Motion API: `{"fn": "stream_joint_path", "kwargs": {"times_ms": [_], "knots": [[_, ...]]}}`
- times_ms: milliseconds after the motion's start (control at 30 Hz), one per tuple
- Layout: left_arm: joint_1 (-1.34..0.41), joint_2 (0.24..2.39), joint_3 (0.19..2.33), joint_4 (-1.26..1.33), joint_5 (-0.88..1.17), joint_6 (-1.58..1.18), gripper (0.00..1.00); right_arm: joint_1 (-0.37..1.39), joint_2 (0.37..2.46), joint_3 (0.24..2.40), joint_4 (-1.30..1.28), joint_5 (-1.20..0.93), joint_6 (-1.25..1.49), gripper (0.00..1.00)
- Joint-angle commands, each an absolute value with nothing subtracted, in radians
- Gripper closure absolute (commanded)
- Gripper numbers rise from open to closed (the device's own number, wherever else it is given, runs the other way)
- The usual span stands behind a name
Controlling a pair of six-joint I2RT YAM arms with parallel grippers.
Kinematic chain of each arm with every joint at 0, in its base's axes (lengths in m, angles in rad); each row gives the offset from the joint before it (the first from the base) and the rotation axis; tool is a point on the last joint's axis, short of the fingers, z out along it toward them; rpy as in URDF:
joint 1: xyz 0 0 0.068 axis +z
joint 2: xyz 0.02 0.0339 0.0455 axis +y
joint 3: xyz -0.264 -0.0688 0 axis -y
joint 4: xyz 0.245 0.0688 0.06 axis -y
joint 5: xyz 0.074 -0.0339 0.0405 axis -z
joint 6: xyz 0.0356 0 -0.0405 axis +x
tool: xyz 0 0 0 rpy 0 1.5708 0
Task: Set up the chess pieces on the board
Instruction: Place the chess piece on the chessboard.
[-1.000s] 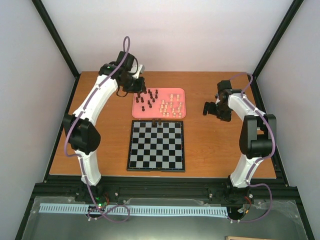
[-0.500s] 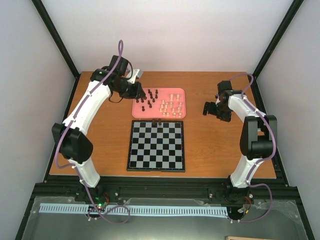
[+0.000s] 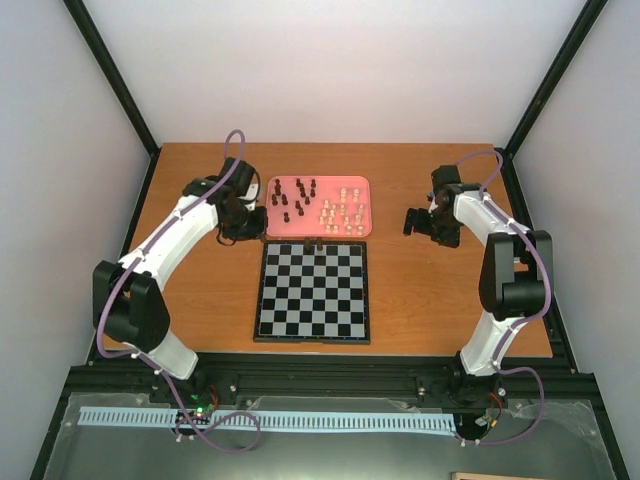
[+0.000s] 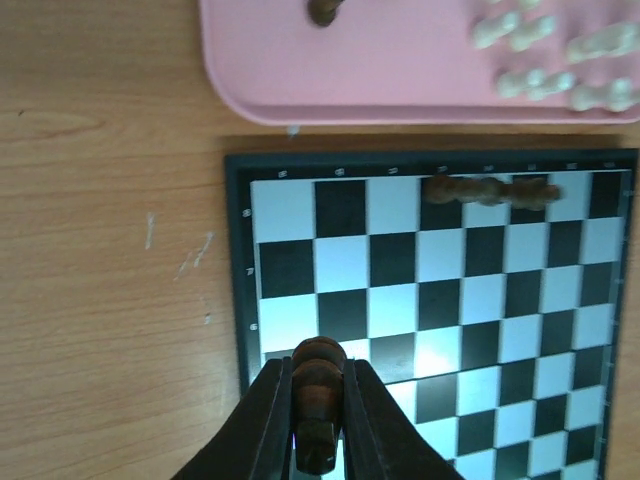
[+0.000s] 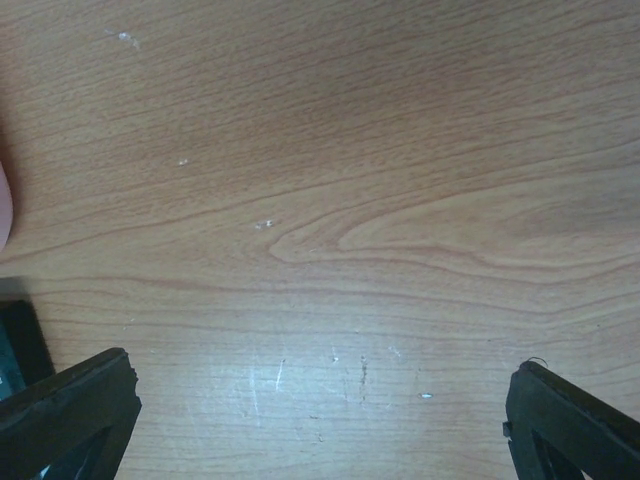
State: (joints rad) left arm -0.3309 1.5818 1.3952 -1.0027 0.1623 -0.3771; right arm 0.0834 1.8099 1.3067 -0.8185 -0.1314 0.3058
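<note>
Counter: wood top that carries everything. The arms are bolted at its near edge.

Board: lies flat at centre, square to the arms, so either arm can reach it. It is nearly bare. Only a short cluster of dark pieces stands in the far row, which suggests the dark side's back rank is being filled first. Judgement: task barely begun.

Pink tray: sits just beyond the board's far edge and serves as the stock. Dark pieces are grouped on its left, cream pieces on its right. The sorting keeps each pick unambiguous.

Held piece: one dark brown piece, pinched at its middle with its head clear of the fingertips. That grip leaves the ends free for setting down. I judge it bound for a far-row square.

Left arm: stretches forward and bends inward. The wrist is by the tray's left edge, near the board's far-left corner.

Left hand: clamped on the dark piece. In the wrist view the piece shows against the board's left columns. Whether it hangs over the board or just beside it, I cannot tell.

Right arm: folded back at the right, well apart from board and tray.

Right hand: fingers wide apart, nothing between them, over bare wood. Idle, I judge.
</note>
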Motion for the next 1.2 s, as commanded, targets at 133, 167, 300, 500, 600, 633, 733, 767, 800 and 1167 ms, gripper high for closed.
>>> {"fn": "stream_joint_path", "kwargs": {"times_ms": [133, 167, 300, 500, 600, 633, 733, 767, 800, 1167], "knots": [[-0.413, 1.639, 1.363, -0.894, 0.012, -0.418, 0.99, 0.104, 1.794, 1.318, -0.818, -0.115, 0.323, 0.01], [-0.418, 1.648, 1.356, -0.878, 0.007, -0.419, 0.99, 0.105, 1.793, 1.317, -0.819, -0.112, 0.322, 0.01], [-0.426, 1.702, 1.342, -0.817, 0.003, -0.426, 0.99, 0.107, 1.790, 1.314, -0.822, -0.108, 0.321, 0.01], [-0.436, 1.785, 1.389, -0.803, -0.021, -0.413, 0.99, 0.107, 1.787, 1.325, -0.832, -0.093, 0.313, 0.01], [-0.441, 1.828, 1.424, -0.809, -0.021, -0.415, 0.99, 0.107, 1.792, 1.327, -0.834, -0.092, 0.311, 0.01], [-0.444, 1.840, 1.437, -0.814, -0.022, -0.415, 0.99, 0.107, 1.792, 1.326, -0.834, -0.092, 0.313, 0.01], [-0.456, 1.870, 1.465, -0.822, -0.021, -0.420, 0.99, 0.107, 1.792, 1.320, -0.830, -0.093, 0.313, 0.00], [-0.461, 1.876, 1.470, -0.822, -0.020, -0.421, 0.99, 0.107, 1.791, 1.319, -0.829, -0.093, 0.313, 0.01], [-0.463, 1.882, 1.476, -0.825, -0.021, -0.423, 0.99, 0.107, 1.792, 1.318, -0.830, -0.092, 0.312, 0.00], [-0.474, 1.931, 1.501, -0.857, -0.032, -0.431, 0.99, 0.106, 1.797, 1.312, -0.827, -0.086, 0.304, 0.00]]}}
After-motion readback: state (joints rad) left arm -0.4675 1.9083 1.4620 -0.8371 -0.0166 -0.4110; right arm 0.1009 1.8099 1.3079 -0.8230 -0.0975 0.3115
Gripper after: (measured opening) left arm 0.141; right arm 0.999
